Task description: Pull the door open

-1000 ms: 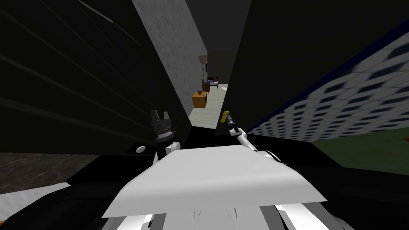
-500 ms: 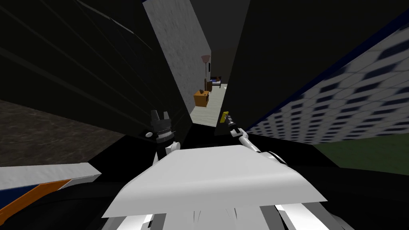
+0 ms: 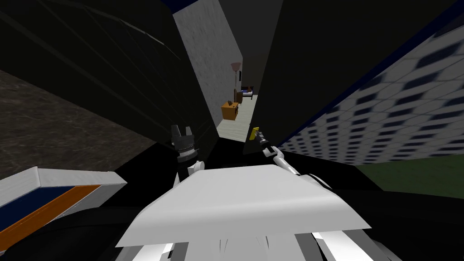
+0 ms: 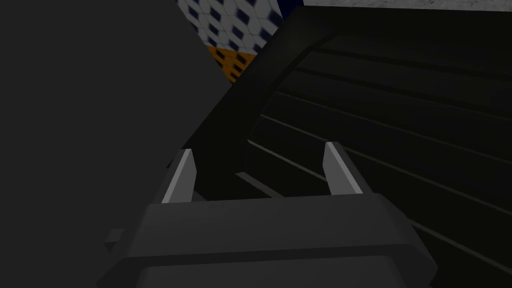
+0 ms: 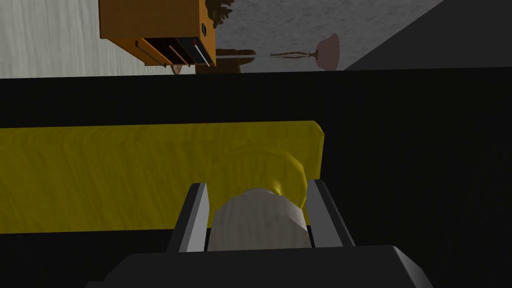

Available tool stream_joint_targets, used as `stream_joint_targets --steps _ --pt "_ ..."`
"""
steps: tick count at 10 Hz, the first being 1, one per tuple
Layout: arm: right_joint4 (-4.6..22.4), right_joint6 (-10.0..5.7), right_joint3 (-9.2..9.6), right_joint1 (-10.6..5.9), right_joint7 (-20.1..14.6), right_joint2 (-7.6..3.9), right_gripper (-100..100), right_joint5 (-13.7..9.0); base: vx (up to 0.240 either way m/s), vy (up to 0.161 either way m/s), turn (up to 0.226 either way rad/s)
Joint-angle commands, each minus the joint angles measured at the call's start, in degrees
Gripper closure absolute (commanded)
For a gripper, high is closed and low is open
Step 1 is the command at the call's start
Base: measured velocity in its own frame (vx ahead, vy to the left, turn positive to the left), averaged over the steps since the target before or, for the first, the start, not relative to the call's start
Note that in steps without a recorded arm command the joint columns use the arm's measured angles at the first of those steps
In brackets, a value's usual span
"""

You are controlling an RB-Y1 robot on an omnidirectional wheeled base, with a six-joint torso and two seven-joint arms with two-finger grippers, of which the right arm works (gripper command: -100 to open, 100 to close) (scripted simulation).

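1. The right gripper (image 5: 256, 185) is clamped on the grey knob (image 5: 257, 220), with one finger pressed to each side of it. The knob projects from a yellow round base on a yellow plate (image 3: 255, 133), which is fixed to the dark door (image 3: 290, 68).
2. In the head view the door stands just ahead, right of centre. Its plated edge lies at the gripper. The door is ajar: a narrow gap separates that edge from the grey wall (image 3: 204, 45) on the left. Through the gap a pale floor runs to an orange cabinet (image 3: 229, 110), a floor lamp (image 3: 235, 68) and, far off, a bed (image 3: 247, 93).
3. The left gripper (image 3: 182, 129) is left of the gap with its fingers spread and nothing between them. It faces a dark slatted surface (image 4: 400, 125).
4. Change over the last second: the whole head view has swung.
   - The mottled dark floor (image 3: 54, 127) on the left has risen in the picture.
   - A white block with blue and orange stripes (image 3: 45, 195) has come in at the near left.
   - This is the robot's own move, not a move of those things. The plate and both grippers keep their places in the picture.
5. Judgement: the grip holds while the body moves, so the door probably travels with the robot. The pull is under way, but the gap is still narrow.
6. Judgement: the knob is round and may slip between flat fingers. Keep the pull along the door's arc.
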Motion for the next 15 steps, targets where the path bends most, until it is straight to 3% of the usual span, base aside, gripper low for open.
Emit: stream_joint_targets --steps 1,5,6,7,8,13,14,15 --pt "-0.62 -1.44 1.04 1.18 -1.31 -1.49 100 0.16 -0.207 -0.180 0.126" --pt "-3.23 -3.81 3.19 4.04 -4.13 -4.89 100 0.40 -0.201 -0.114 0.091" --pt "-2.49 -3.77 3.28 3.46 -3.80 -4.30 100 0.43 -0.093 -0.049 0.019" --pt "-2.74 -5.63 4.15 4.67 -5.12 -5.84 100 0.64 -0.156 -0.076 0.117" --pt "-2.83 -6.16 4.32 4.94 -5.47 -6.30 100 0.68 -0.184 -0.128 0.118" --pt "-3.70 -11.66 6.15 7.76 -9.12 -11.16 100 1.13 -0.194 -0.123 0.103" --pt "-3.79 -12.24 6.34 8.06 -9.50 -11.68 100 1.17 -0.174 -0.121 0.047" --pt "-3.72 -11.87 6.55 7.97 -9.26 -11.20 100 1.22 -0.079 -0.054 0.012"
